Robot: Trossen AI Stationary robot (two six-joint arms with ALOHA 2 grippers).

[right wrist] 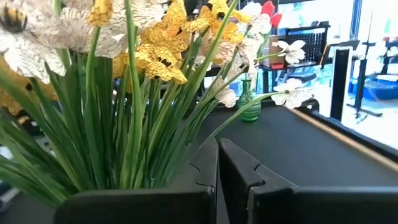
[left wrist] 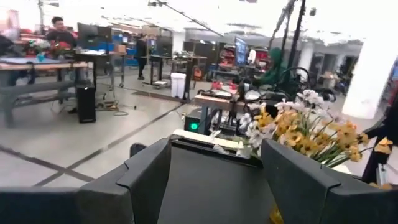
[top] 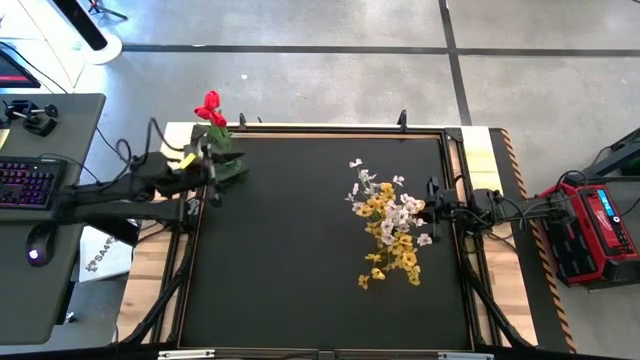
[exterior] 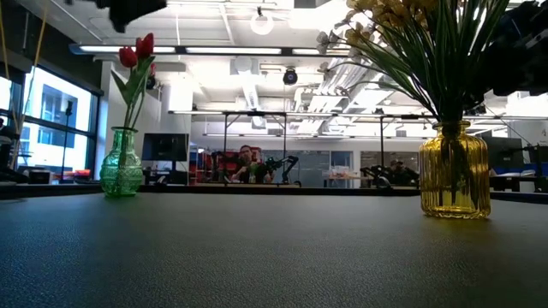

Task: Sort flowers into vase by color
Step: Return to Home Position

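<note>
Two red tulips [top: 210,108] stand in a green glass vase [exterior: 122,164] at the table's far left corner. A bunch of yellow blossom sprays [top: 392,232] mixed with whitish sprays [top: 404,208] stands in a yellow ribbed vase [exterior: 454,171] toward the table's right side. My left gripper [left wrist: 214,180] is open and hovers by the green vase [top: 226,160], facing across the table. My right gripper [right wrist: 217,167] is shut and sits close beside the bunch's green stems [right wrist: 134,143], with nothing between its fingers. In the right wrist view the green vase [right wrist: 250,106] shows far off.
The black mat [top: 300,260] lies bare between the two vases and toward the near edge. A raised frame rims the table [top: 320,128]. A desk with a keyboard [top: 28,182] stands off the left side, and a red case [top: 592,228] off the right.
</note>
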